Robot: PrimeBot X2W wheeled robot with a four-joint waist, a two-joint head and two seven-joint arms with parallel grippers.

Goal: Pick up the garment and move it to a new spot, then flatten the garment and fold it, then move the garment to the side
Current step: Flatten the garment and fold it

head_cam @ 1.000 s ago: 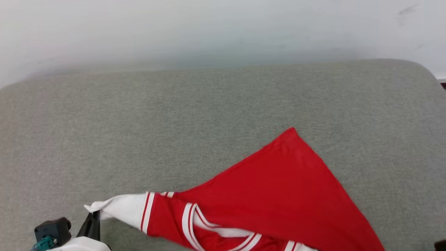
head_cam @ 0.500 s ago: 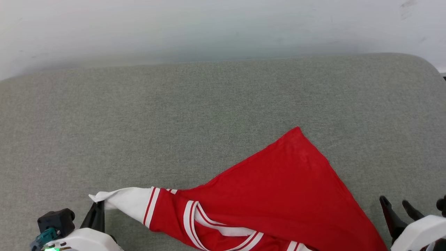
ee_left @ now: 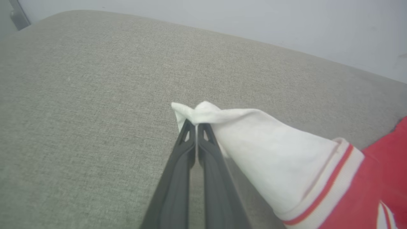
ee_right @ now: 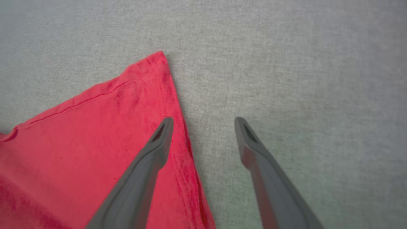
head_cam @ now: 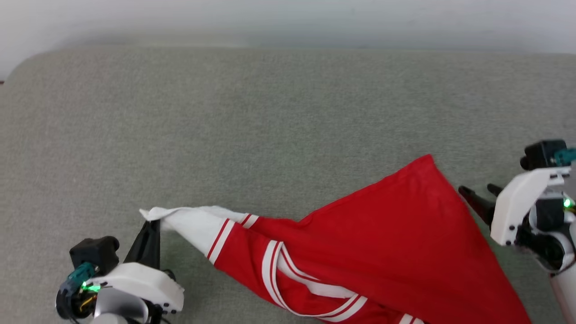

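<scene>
Red garment (head_cam: 382,234), sleeve clamped in left gripper (head_cam: 153,223), lies beside wide-spread right gripper (head_cam: 476,188).

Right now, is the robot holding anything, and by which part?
The left gripper, jaws shut, pinches the garment by the tip of its white sleeve end. The right gripper, jaws open, holds nothing.
</scene>
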